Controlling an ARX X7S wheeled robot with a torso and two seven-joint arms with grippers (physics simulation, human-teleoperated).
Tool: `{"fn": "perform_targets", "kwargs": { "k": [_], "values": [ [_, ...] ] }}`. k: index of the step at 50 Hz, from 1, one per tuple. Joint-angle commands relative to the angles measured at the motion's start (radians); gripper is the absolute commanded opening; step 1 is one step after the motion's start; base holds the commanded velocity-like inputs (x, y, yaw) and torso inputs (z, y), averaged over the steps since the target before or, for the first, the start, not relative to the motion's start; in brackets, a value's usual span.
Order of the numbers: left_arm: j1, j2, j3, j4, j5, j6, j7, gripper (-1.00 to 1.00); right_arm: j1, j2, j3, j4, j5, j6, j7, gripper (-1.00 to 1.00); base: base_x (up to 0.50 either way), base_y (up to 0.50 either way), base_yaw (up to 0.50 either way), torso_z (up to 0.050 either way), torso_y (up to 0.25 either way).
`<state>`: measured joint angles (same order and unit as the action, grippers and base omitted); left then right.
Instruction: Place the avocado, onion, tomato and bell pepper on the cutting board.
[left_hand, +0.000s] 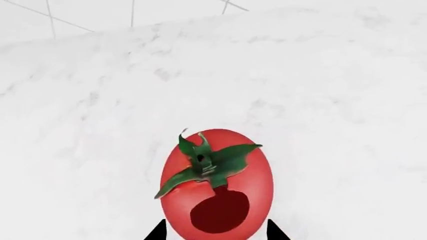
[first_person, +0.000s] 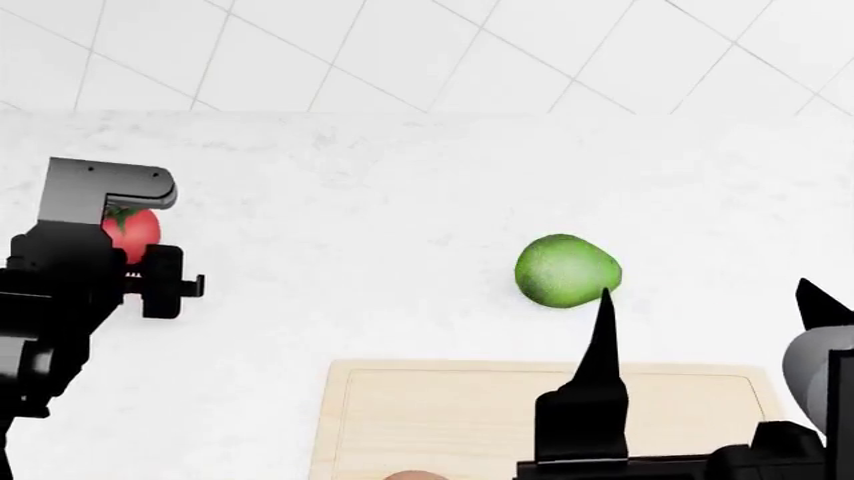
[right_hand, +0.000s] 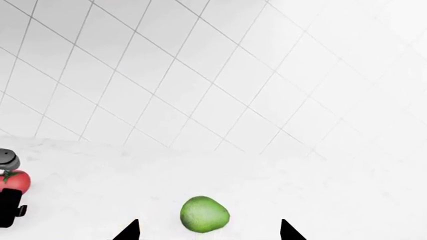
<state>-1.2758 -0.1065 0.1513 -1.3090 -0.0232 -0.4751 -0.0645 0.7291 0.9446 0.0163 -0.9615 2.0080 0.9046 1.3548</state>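
The cutting board (first_person: 441, 410) sits at 6 o'clock on the white marble surface (first_person: 400, 200); the left gripper (left_hand: 213, 231) straddles the tomato (left_hand: 217, 182), grip unclear; the right gripper (first_person: 707, 310) is spread wide.

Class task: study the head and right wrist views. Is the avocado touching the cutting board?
Apart. In the head view, a strip of bare white counter separates the avocado from the cutting board; the right wrist view shows only the avocado, not the board.

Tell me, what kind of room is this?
Probably a simulated kitchen: a white marble-look counter against a tiled wall, with a wooden cutting board, a tomato and an avocado on it.
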Motion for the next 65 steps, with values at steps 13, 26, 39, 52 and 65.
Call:
{"fn": "perform_targets", "kwargs": {
  "k": [13, 26, 39, 52, 65],
  "values": [
    [0.301, -0.083, 0.056, 1.537, -0.078, -0.848, 0.207, -1.0, -0.025, -0.008, 0.009, -0.006, -0.012, -0.008, -0.004, 1.0, 0.0, 0.0, 0.0, 0.0, 0.001],
    [0.151, -0.207, 0.12, 1.95, -0.802, -1.09, -0.161, -1.0, -0.07, -0.058, 0.027, 0.041, -0.129, 0.015, -0.06, 1.0, 0.0, 0.0, 0.0, 0.0, 0.0],
    [0.167, -0.205, 0.25, 1.924, -0.856, -1.027, -0.123, -1.0, -0.125, -0.064, 0.081, 0.048, -0.193, 0.0, -0.07, 1.0, 0.0, 0.0, 0.0, 0.0, 0.0],
    [0.229, -0.238, 0.3, 1.892, -0.881, -0.99, -0.092, -1.0, -0.182, -0.031, 0.133, 0.001, -0.14, -0.039, -0.028, 1.0, 0.0, 0.0, 0.0, 0.0, 0.001],
    [0.334, -0.279, 0.339, 1.88, -0.92, -0.981, -0.078, -1.0, -0.234, -0.004, 0.184, -0.02, -0.099, -0.059, -0.026, 1.0, 0.0, 0.0, 0.0, 0.0, 0.0]
  ]
}}
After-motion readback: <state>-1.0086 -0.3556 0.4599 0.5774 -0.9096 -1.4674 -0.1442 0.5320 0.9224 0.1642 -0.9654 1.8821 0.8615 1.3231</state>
